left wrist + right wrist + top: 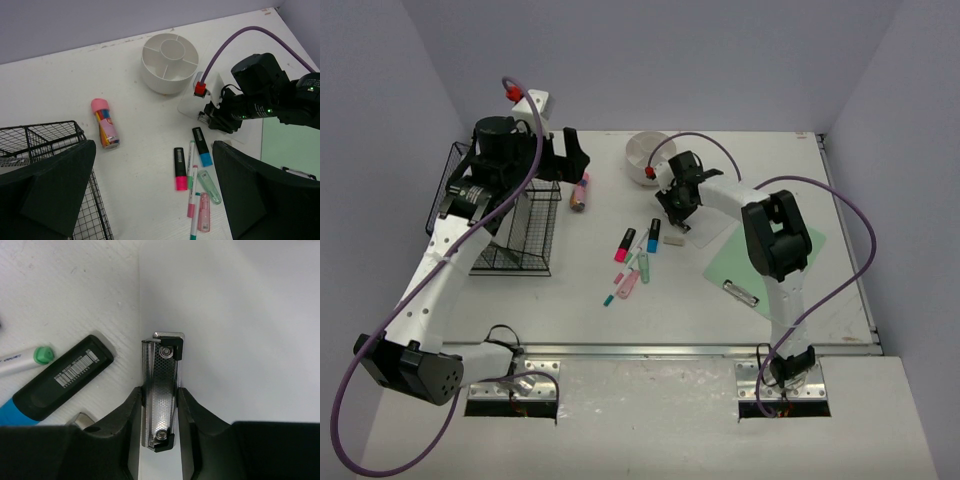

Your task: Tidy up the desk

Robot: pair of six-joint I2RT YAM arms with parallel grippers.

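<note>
The off-white desk (620,330) holds scattered stationery. My right gripper (676,207) is low over a white pad (240,315), also seen from above (708,228), and is shut on the pad's metal clip (161,385); both fingers (131,415) press its sides. My left gripper (160,200) is open and empty. It hangs above the desk by the black wire basket (515,225), away from the pink highlighter (180,169), the blue highlighter (202,146), several pens (192,185) and two correction-tape cases (208,186).
A white round organizer (648,152) stands at the back. A pink-capped tube (580,195) lies beside the basket. A green clipboard (775,262) lies at the right. A small eraser (670,240) lies by the pad. Lavender walls enclose the desk.
</note>
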